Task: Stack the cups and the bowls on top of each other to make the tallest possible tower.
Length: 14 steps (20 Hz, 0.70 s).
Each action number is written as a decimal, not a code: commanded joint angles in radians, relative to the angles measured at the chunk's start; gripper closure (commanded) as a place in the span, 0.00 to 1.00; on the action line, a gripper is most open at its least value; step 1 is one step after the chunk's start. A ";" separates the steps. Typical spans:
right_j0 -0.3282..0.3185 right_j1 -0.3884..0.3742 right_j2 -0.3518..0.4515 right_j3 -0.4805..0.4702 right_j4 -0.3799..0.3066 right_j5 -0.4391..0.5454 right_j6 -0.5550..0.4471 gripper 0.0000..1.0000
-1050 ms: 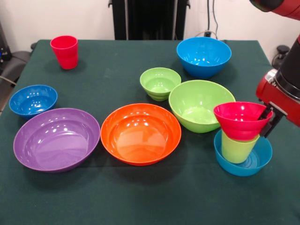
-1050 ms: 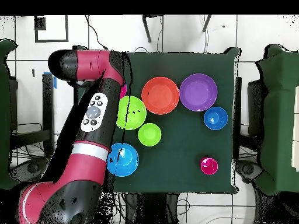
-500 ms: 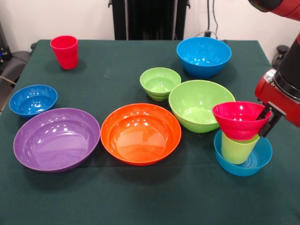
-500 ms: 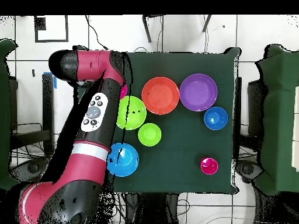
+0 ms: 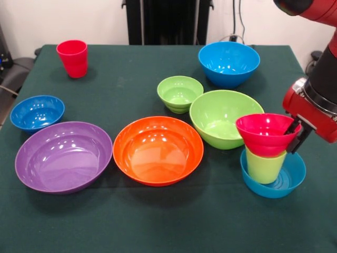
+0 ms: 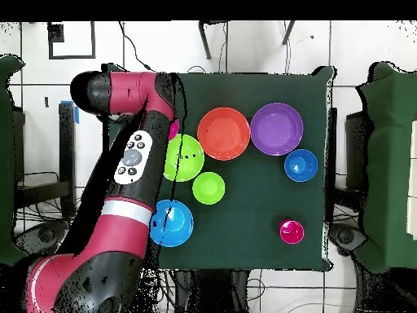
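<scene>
Two tumblers stand on the table: one red tumbler (image 5: 73, 58) alone at a far corner, and one lime-green tumbler (image 5: 265, 165) inside the stack. Bowls number eight. Three are blue: a large teal-blue bowl (image 5: 229, 63), a small dark-blue bowl (image 5: 37, 112), and a mid-size teal-blue bowl (image 5: 287, 182) under the green tumbler. Two are lime green: one large lime-green bowl (image 5: 221, 118) and one small ribbed lime-green bowl (image 5: 180, 93). One is a purple bowl (image 5: 63, 156), one an orange bowl (image 5: 158, 149), and one a small red bowl (image 5: 264, 134) atop the green tumbler. That makes ten vessels in all, three of them in the single stack.
</scene>
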 commanded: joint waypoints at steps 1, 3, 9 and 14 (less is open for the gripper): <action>-0.029 0.012 0.145 0.086 -0.019 0.066 0.019 1.00; -0.035 0.008 0.161 0.089 -0.014 0.070 0.005 1.00; -0.054 0.002 0.206 0.080 -0.005 0.088 -0.028 1.00; -0.072 0.008 0.239 0.039 -0.009 0.103 -0.039 0.00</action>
